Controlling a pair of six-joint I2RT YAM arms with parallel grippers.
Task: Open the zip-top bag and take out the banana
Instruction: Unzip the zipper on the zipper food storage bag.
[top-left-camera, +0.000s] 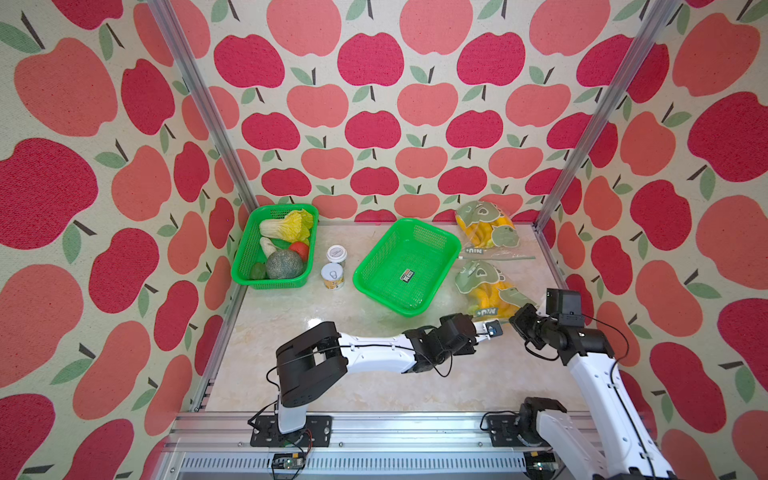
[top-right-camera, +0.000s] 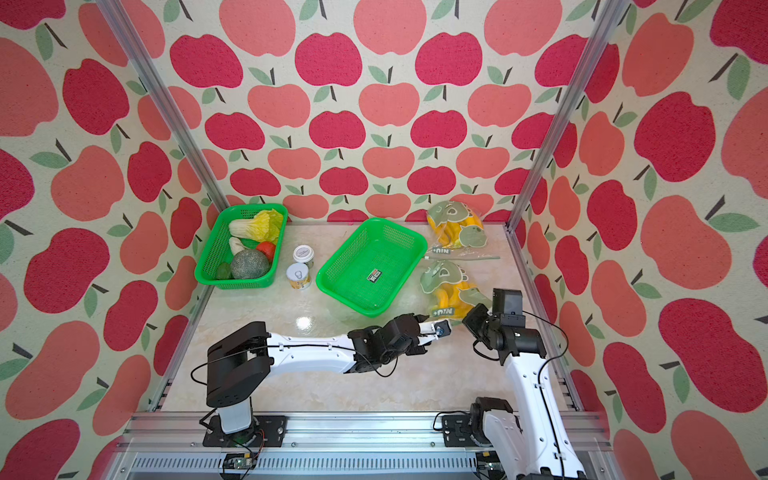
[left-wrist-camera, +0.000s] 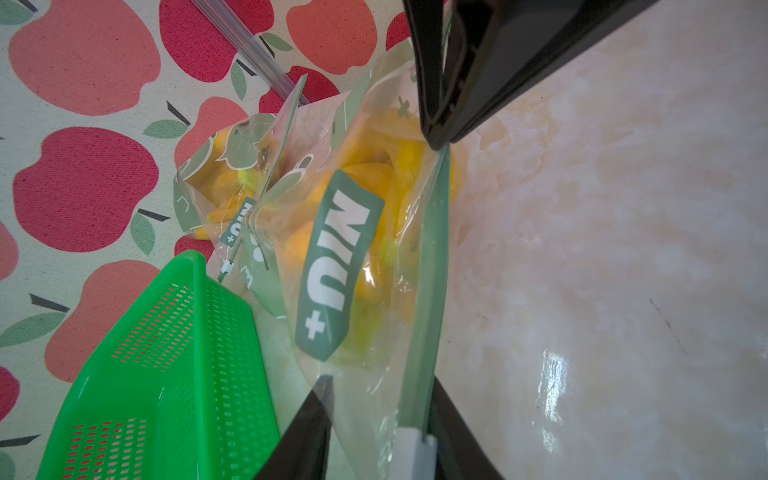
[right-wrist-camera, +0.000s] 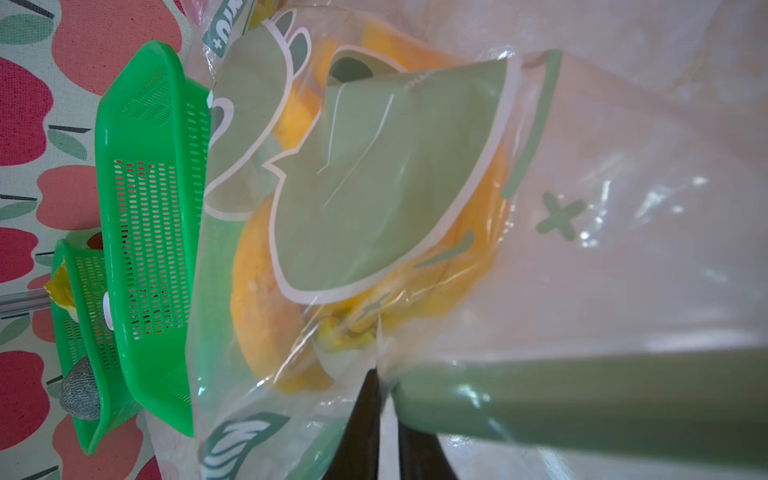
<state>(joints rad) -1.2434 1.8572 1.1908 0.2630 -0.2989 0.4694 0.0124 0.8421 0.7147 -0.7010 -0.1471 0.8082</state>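
Observation:
The zip-top bag (top-left-camera: 484, 291) is clear film with green print. It lies at the right of the table in both top views, and the yellow banana (top-left-camera: 494, 299) sits inside it. My left gripper (left-wrist-camera: 384, 395) is open and straddles one end of the green zip strip (left-wrist-camera: 432, 270). The white slider (left-wrist-camera: 415, 453) rests against one of its fingers. My right gripper (right-wrist-camera: 388, 395) stands almost shut on the bag's edge at the strip's other end, and the film creases at its tips. In a top view both grippers (top-right-camera: 444, 328) (top-right-camera: 469, 318) meet at the bag's near edge.
An empty green basket (top-left-camera: 407, 266) tilts right beside the bag. A second bag of bananas (top-left-camera: 486, 228) lies against the back wall. Two cans (top-left-camera: 334, 268) and a green basket of vegetables (top-left-camera: 249, 266) stand to the left. A metal frame post (top-left-camera: 544, 224) rises at the back right corner.

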